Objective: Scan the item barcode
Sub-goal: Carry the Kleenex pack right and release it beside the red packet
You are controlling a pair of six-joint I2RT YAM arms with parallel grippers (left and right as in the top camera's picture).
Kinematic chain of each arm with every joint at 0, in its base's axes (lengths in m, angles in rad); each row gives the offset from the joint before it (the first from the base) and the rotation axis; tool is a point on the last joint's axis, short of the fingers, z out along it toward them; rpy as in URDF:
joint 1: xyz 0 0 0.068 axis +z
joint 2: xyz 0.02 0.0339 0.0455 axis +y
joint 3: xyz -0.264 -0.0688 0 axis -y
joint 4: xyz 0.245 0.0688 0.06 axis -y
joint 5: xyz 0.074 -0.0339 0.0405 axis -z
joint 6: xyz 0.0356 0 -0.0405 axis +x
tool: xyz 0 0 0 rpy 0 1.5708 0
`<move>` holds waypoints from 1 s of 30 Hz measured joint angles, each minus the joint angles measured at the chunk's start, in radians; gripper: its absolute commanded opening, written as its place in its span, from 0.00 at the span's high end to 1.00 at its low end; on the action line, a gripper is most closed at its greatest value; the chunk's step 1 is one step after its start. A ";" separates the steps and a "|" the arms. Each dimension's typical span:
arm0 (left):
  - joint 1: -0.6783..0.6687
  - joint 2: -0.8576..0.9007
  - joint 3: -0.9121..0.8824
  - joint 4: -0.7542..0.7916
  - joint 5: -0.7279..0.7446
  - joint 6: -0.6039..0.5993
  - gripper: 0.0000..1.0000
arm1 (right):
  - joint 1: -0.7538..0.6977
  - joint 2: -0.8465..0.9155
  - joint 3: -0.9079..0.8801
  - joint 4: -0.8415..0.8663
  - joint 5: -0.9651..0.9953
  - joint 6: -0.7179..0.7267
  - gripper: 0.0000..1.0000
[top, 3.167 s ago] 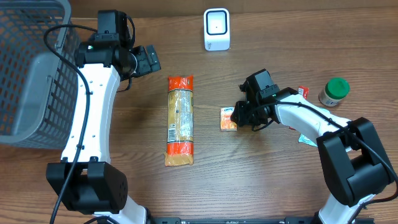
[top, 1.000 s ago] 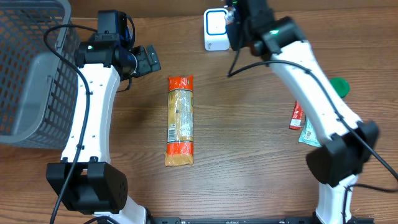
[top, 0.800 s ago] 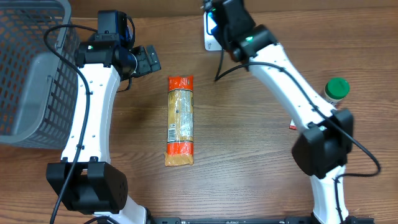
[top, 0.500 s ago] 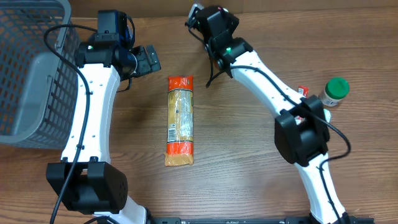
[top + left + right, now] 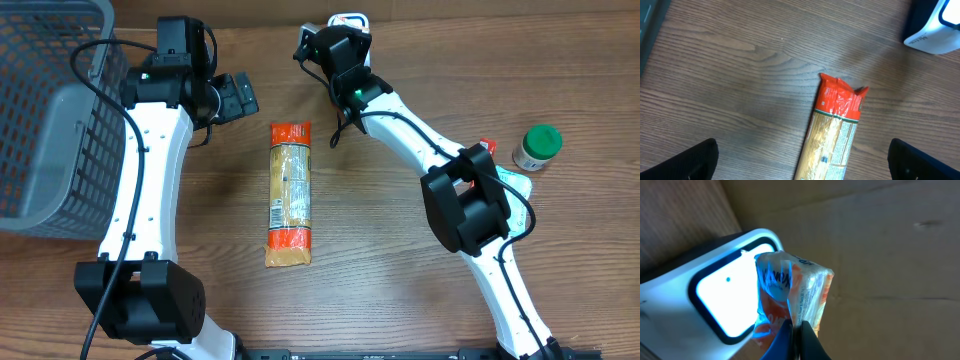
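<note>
Wooden surface (image 5: 380, 250) with a few groceries spread around, and both arms are reaching toward the far edge. The right claw (image 5: 795, 330) is clenched on a small orange packet (image 5: 790, 295), pinching it by its bottom edge so it stands upright in the wrist view. That packet is hanging right in front of the white scanner (image 5: 725, 305), whose window is lit up bright and throws a bluish glow over the near face of the wrapper. Can't tell if the two are actually touching, but they're super close. From overhead the scanner is mostly hidden behind the right arm and only its top peeks out at the far edge. The left claw (image 5: 238, 95) is spread wide with nothing in it, hovering over bare wood near the top end of a long orange-ended bag (image 5: 290, 195). This looks like pasta and lies flat mid-surface. Way off to the left there's a grey mesh basket (image 5: 40, 110). Over on the right sits a green-lidded jar (image 5: 538, 147), upright, with a red packet (image 5: 487, 146) just beside it.
</note>
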 measured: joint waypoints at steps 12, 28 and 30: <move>0.000 0.000 0.000 0.000 0.000 0.000 0.01 | 0.001 0.048 0.000 0.096 0.029 -0.089 0.96; 0.000 0.000 0.000 0.000 0.000 0.000 0.00 | -0.004 -0.206 -0.002 -0.430 0.079 0.539 0.96; 0.000 0.000 0.000 -0.001 0.000 0.000 0.01 | -0.020 -0.299 0.004 -0.628 0.073 0.725 0.96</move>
